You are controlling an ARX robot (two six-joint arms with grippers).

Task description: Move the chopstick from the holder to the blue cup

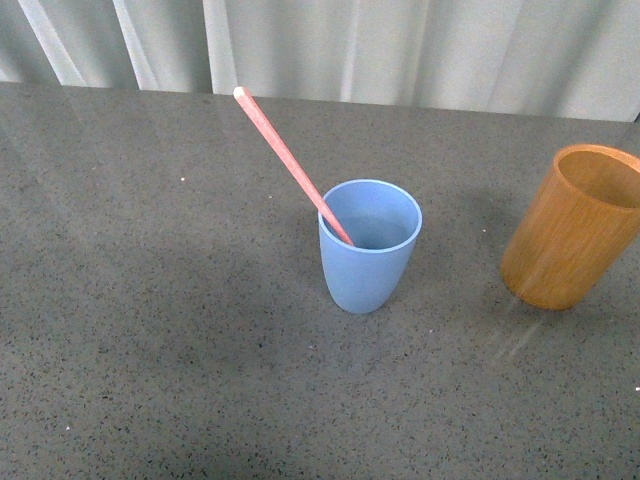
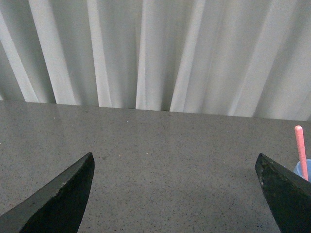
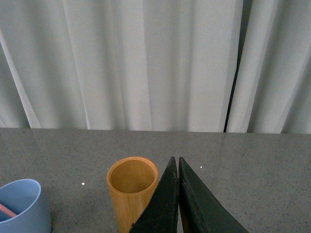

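Note:
The pinkish-red chopstick stands in the light blue cup at the table's middle and leans up to the back left, pale tip uppermost. The orange-brown wooden holder stands empty at the right edge of the front view. Neither arm shows in the front view. In the left wrist view my left gripper is open and empty over bare table, with the chopstick and a sliver of the blue cup at one edge. In the right wrist view my right gripper is shut and empty, beside the holder; the blue cup is further off.
The grey speckled table runs back to a white pleated curtain. Nothing else stands on it.

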